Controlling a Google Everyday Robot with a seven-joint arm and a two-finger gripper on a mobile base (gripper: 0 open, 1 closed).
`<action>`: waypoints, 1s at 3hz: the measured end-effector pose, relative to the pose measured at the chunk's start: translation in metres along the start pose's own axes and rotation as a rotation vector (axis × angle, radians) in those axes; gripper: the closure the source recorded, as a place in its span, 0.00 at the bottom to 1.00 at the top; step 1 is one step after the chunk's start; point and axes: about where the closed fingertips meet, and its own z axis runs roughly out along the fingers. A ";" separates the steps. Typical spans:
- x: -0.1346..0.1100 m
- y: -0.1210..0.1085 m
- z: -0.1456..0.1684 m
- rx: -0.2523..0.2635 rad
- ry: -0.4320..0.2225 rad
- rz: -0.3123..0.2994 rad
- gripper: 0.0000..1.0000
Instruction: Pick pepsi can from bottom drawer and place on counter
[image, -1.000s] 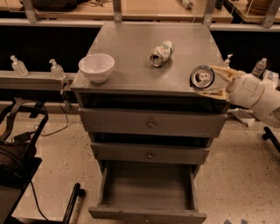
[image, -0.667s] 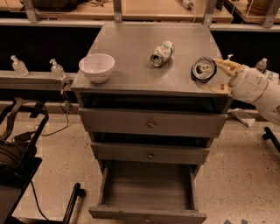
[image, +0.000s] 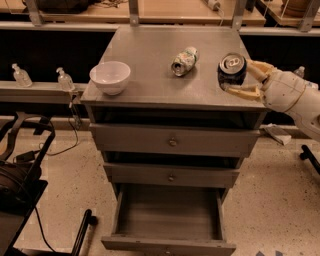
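Gripper of mine (image: 236, 77) sits at the counter's (image: 150, 50) 3 o'clock edge, clamped on the upright pepsi can (image: 231, 69). A tipped green-and-white can (image: 184, 61) lies at its 9 o'clock; the bottom drawer (image: 167, 246) stands open at 6 o'clock.

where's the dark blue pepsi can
The pepsi can is in the gripper at the right edge of the grey metal counter, right of the pale green-and-white can.

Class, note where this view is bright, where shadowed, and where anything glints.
Camera view: brightest on the floor and bowl; dark in the gap beneath the counter; dim inside the open bottom drawer; a glint on the top of the pepsi can, gripped by the pincer at the counter's right edge.
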 end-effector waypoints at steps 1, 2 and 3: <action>0.013 -0.010 -0.002 0.013 0.081 0.125 1.00; 0.025 -0.017 -0.011 0.039 0.146 0.212 1.00; 0.042 -0.026 -0.022 0.083 0.206 0.289 1.00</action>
